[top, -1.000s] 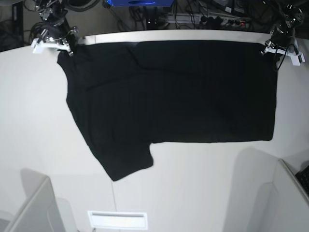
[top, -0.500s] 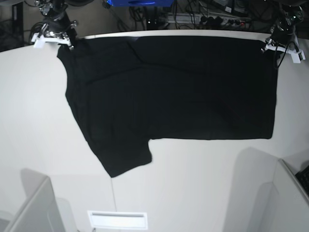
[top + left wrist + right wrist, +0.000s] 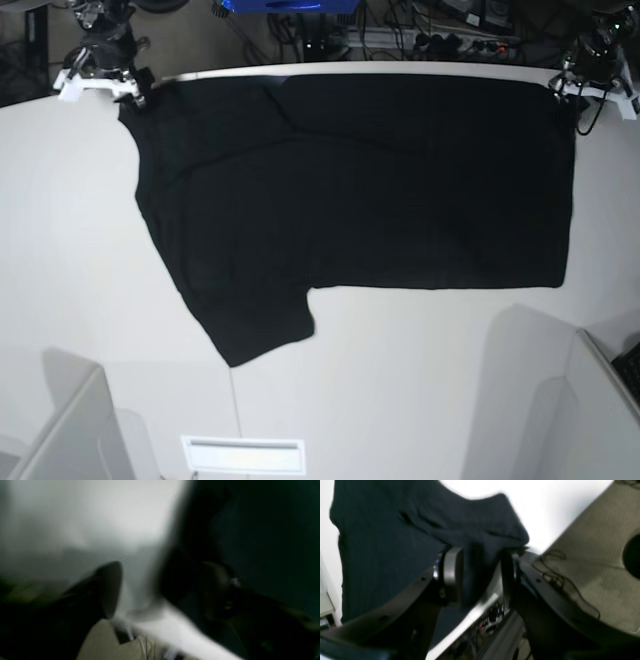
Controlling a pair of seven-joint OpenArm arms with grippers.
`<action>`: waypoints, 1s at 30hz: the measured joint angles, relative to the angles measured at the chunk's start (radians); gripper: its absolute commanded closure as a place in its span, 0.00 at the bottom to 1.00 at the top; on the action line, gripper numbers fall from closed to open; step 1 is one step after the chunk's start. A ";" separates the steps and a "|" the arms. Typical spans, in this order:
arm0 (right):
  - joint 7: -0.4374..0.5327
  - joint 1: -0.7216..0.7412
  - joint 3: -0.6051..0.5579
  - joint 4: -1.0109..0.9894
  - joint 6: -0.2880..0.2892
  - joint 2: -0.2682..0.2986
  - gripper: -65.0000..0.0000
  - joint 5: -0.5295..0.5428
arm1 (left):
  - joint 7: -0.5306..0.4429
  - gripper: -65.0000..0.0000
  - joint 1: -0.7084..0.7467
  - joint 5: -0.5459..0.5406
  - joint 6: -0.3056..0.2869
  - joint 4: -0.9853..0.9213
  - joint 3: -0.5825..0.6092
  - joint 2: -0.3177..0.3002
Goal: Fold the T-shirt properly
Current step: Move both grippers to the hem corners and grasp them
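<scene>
Black cloth covers most of the white table [image 3: 80, 250]: the T-shirt [image 3: 360, 190] lies flat with its long axis running side to side across my base view, one sleeve [image 3: 255, 325] sticking out toward the near edge on that view's left. No print shows on the side facing up.

My two grippers sit at the shirt's two far corners, one at each end of that long axis. The right gripper [image 3: 100, 75] is at the far corner on the base view's left; the left gripper [image 3: 597, 85] is at the far corner on the base view's right. From both of them the whole shirt lies toward the near edge and inward.

In the right wrist view, the right gripper's [image 3: 480, 575] jaws stand apart, with a bunched corner of cloth between them. The cloth hangs loosely in the gap and I cannot tell whether it touches either pad, so I judge it released rather than pinched.

The left wrist view is badly blurred. The left gripper's [image 3: 162, 587] jaws stand well apart there. The shirt's edge passes between them, but one finger [image 3: 110, 587] sits over bare table, so nothing is clamped.

Neither arm is nearer the shirt's middle. The right arm is nearer the sleeve. I judge the next fold needs both corners left where they are and the empty grippers moved toward the near edge.
</scene>
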 measured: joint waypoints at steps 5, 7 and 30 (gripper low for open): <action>0.019 0.047 0.124 0.009 -0.004 0.004 0.63 -0.013 | -0.008 0.22 -0.024 -0.007 -0.011 0.116 -0.081 -0.015; 0.015 0.089 0.158 0.004 -0.010 0.052 0.63 -0.012 | -0.004 0.22 -0.047 -0.006 -0.011 0.129 -0.099 -0.039; -0.227 0.791 -0.230 -0.454 0.171 0.354 0.41 -0.120 | -0.006 0.39 -0.396 0.089 -0.010 0.108 0.226 -0.245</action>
